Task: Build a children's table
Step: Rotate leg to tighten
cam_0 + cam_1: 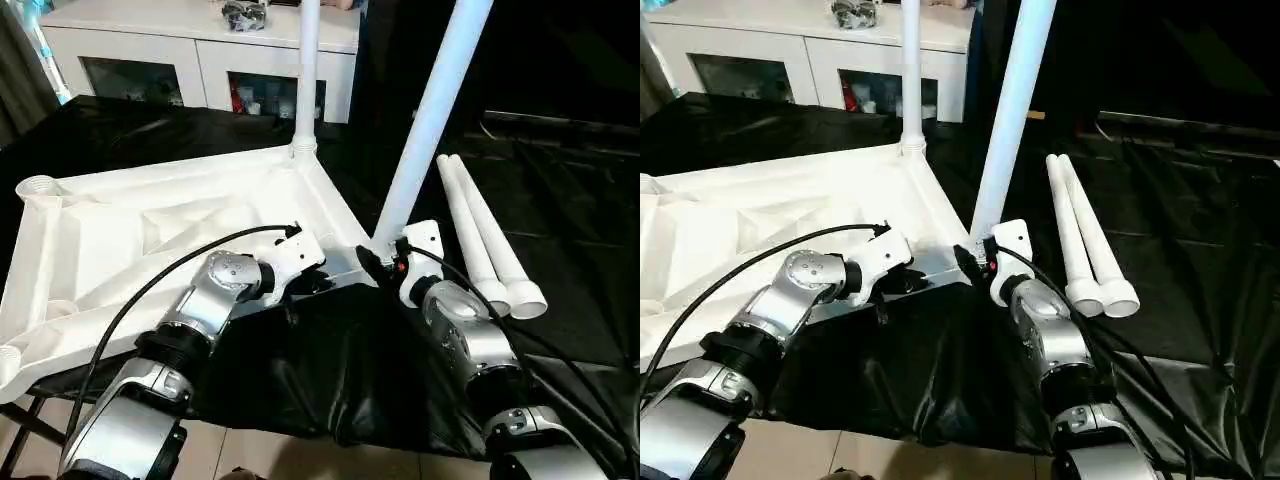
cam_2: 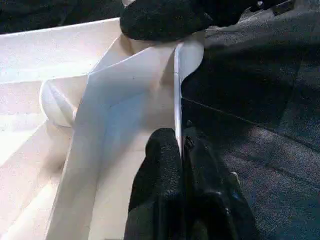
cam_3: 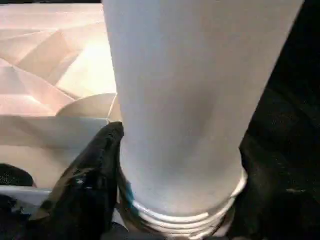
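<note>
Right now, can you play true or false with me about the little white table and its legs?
1. One leg already stands upright in a far corner of the tabletop. True.
2. The right pincer holds a red ball. False: it grips the bottom of a white leg that leans at the near corner.
3. Two spare legs lie side by side on the black cloth. True.
4. The left pincer is wide open in the air. False: it is pinched shut on the tabletop's edge.
5. All four legs are fitted. False: two lie loose, and the socket at the far left corner is empty.
</note>
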{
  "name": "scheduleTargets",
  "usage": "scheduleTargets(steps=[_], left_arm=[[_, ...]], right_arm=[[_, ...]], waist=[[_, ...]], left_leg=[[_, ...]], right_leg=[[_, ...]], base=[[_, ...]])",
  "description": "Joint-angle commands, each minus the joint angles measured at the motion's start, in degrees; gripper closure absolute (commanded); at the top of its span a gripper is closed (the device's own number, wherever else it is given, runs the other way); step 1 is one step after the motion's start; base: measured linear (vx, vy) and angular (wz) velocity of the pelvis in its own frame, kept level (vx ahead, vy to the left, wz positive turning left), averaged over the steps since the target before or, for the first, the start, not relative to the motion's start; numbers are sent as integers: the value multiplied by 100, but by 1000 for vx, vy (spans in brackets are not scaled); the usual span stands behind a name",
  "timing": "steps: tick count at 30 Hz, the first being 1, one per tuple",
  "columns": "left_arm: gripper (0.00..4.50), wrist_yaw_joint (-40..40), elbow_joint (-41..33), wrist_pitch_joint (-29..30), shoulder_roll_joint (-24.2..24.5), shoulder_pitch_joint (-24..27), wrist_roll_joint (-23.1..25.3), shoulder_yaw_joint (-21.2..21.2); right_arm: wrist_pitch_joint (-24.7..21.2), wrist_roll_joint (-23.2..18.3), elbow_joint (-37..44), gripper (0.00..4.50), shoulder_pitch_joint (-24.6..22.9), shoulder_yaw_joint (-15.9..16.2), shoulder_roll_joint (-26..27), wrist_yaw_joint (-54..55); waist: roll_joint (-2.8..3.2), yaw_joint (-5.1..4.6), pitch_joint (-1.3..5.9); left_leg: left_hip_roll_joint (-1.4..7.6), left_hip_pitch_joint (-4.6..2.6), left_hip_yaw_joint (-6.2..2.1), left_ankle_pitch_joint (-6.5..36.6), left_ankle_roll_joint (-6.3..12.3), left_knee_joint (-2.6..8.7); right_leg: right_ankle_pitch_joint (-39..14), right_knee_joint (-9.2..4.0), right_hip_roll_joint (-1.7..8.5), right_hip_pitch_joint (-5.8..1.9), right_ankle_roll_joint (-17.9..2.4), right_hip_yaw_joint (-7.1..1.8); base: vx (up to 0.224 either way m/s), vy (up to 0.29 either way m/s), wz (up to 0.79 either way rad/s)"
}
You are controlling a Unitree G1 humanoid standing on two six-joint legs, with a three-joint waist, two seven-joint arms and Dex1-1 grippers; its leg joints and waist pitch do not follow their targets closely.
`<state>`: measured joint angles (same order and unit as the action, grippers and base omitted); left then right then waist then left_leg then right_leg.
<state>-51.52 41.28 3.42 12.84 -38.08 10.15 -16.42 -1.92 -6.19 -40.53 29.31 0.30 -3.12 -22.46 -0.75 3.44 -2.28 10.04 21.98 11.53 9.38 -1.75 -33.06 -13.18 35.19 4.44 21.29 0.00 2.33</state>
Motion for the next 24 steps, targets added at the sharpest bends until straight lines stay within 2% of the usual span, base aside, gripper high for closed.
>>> scheduleTargets(steps=[1, 2, 3, 5, 8, 9, 10, 11, 14, 15, 17, 18, 21, 22, 24], left_arm=[[450, 39, -50, -204, -342, 66, 32, -345], [450, 39, -50, -204, -342, 66, 32, -345], [450, -218, -206, -362, -215, 174, -65, -323], [450, -378, -297, -433, -138, 236, -134, -304], [450, -978, -519, -610, 169, 396, -374, -232], [450, -1168, -568, -631, 249, 428, -465, -205], [450, -1334, -605, -644, 315, 452, -547, -181], [450, -1516, -633, -670, 395, 469, -620, -159], [450, -1964, -648, -735, 610, 473, -759, -114], [450, -2032, -642, -754, 645, 467, -776, -108], [450, -2180, -602, -766, 717, 441, -813, -90], [450, -2247, -568, -795, 769, 420, -802, -91], [450, -2596, -457, -852, 975, 323, -815, -107], [450, -2601, -456, -852, 979, 321, -815, -107], [450, -2746, -420, -884, 1068, 280, -789, -147]], right_arm=[[-38, -35, 107, 87, -12, 348, 286, -474], [-38, -35, 107, 87, -12, 348, 286, -474], [59, 18, 179, 64, -47, 414, 79, -712], [112, 28, 230, 60, -68, 462, -56, -884], [170, -2, 420, 60, -112, 614, -532, -1761], [177, -24, 484, 60, -129, 676, -659, -2061], [185, -43, 537, 60, -144, 732, -767, -2324], [171, -73, 598, 60, -157, 779, -880, -2601], [103, -190, 711, 60, -153, 866, -1133, -3305], [82, -214, 727, 60, -149, 881, -1175, -3432], [56, -218, 746, 60, -136, 959, -1287, -3727], [76, -202, 752, 77, -130, 1023, -1362, -3906], [30, -266, 781, 96, -59, 1196, -1579, -4520], [28, -267, 781, 119, -58, 1197, -1581, -4526], [33, -218, 764, 128, -12, 1267, -1632, -4676]], waist=[[46, -35, 250], [52, -34, 246], [64, -29, 245], [44, -33, 266], [20, -9, 283], [23, 2, 296], [16, 11, 309], [22, 21, 317], [8, 70, 348], [20, 80, 358], [28, 91, 354], [40, 92, 343], [26, 111, 338], [33, 114, 333], [33, 131, 323]], left_leg=[[377, -199, -223, 2338, -304, 505], [387, -200, -229, 2312, -295, 511], [389, -206, -231, 2321, -292, 503], [394, -176, -227, 2205, -249, 498], [380, -154, -190, 1765, -35, 450], [366, -116, -175, 1508, 101, 420], [373, -127, -164, 1357, 158, 406], [372, -127, -151, 1080, 292, 382], [358, -86, -132, 632, 570, 320], [367, -84, -130, 538, 649, 303], [376, -88, -126, 586, 683, 295], [390, -100, -127, 705, 664, 309], [404, -118, -127, 889, 539, 319], [400, -118, -125, 905, 526, 321], [402, -122, -123, 1006, 441, 332]], right_leg=[[-1452, -536, 447, -20, -1030, -254], [-1470, -538, 450, -21, -1031, -254], [-1511, -555, 467, -17, -1034, -259], [-1363, -531, 464, -53, -1033, -259], [-845, -492, 451, -91, -1158, -257], [-546, -455, 453, -131, -1225, -254], [-339, -440, 445, -135, -1253, -253], [83, -392, 433, -138, -1347, -249], [714, -299, 413, -188, -1496, -207], [847, -269, 403, -177, -1547, -198], [844, -262, 395, -155, -1607, -190], [660, -279, 396, -134, -1625, -186], [342, -291, 398, -124, -1631, -188], [299, -292, 394, -119, -1632, -187], [130, -306, 410, -110, -1621, -196]], base=[[0, 0, 0], [0, 0, 0], [0, 0, 0], [0, 0, 0], [0, 0, 0], [0, 0, 0], [0, 0, 0], [51, -24, 0], [0, 0, 0], [0, 0, 0], [0, 0, 0], [0, 0, 0], [0, 0, 0], [0, 0, 0], [0, 0, 0]])
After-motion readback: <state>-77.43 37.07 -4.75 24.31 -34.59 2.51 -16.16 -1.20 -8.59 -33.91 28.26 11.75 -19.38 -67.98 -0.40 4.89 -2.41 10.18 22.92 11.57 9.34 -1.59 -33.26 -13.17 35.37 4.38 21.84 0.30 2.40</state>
